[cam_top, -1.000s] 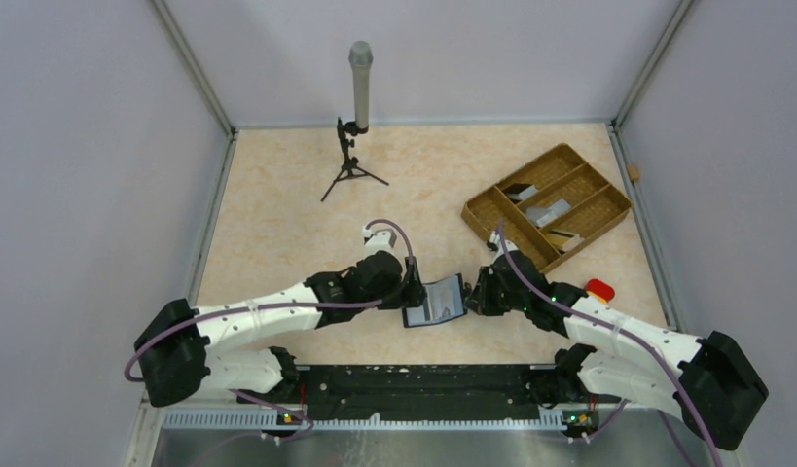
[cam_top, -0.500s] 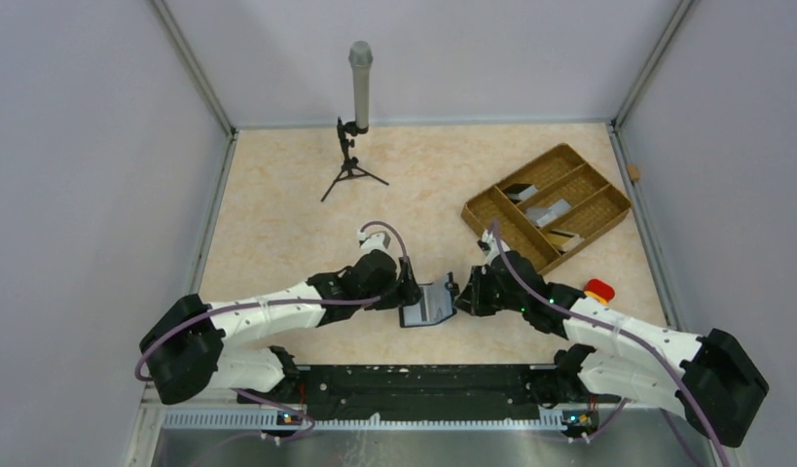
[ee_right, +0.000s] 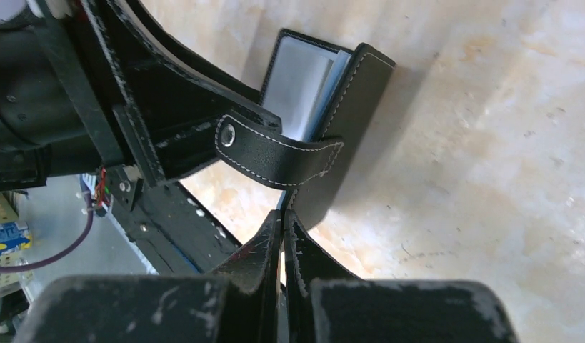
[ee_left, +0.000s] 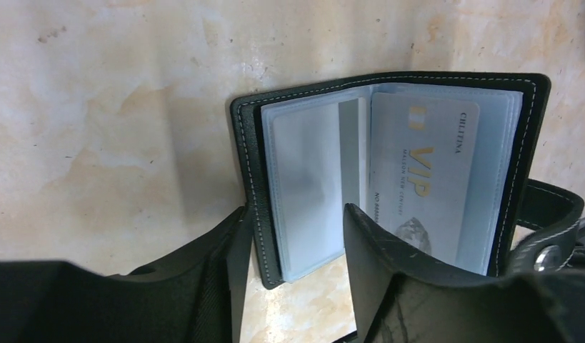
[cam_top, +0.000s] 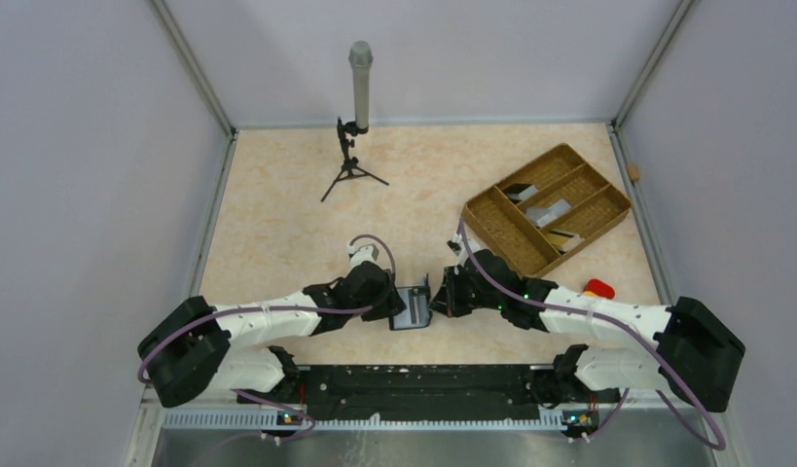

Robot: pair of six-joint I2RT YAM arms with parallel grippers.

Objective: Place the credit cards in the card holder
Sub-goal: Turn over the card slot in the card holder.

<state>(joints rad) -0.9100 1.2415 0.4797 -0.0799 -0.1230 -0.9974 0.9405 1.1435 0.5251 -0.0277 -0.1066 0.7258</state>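
since a second ago both arms have slid a little left, and the card holder has gone from lying open and flat on the counter to half folded, its right cover tipped up. it now sits between the two arms, near the front edge. left gripper has narrowed but its fingers are apart, straddling the lower edge of the holder's left half, one outside the cover, one over the clear sleeves; can't tell if they press it yet. right gripper has its fingers pressed together, tips against the lower edge of the raised cover just under the clasp tab, which hangs loose and unfastened (nothing clearly pinched between them). progress: partly done, i'd say. one pale vip card sits inside a sleeve on the right side; the left sleeve looks empty. the brown woven tray, well apart at the right back, has flat pieces in its compartments that look like the credit cards: a grey one in a middle slot, a darker one behind it, and one more in the near slot, too small to be sure. so probably several cards left to fetch and slot in, and the holder would need opening again for that.
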